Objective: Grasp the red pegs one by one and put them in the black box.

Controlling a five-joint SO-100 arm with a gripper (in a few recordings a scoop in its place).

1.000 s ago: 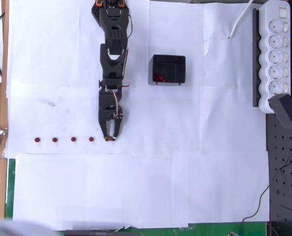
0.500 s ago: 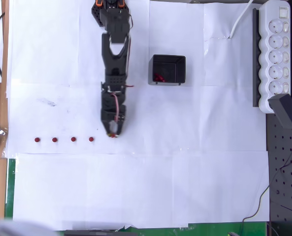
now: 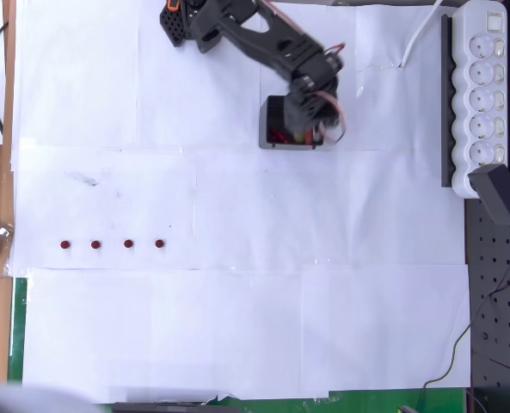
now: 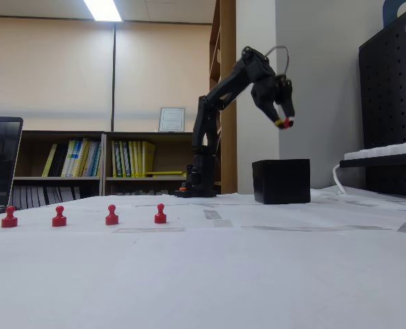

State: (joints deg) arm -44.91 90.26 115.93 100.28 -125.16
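since the earlier frame the gripper has swung from the peg row at lower left up to the black box, upper centre of the overhead view. jaws clamped on a red peg, held above the box in the fixed view. four pegs wait in a row at lower left; some red already lies in the box. step in hand: dropping off. next move likely needs the jaws parting over the opening.
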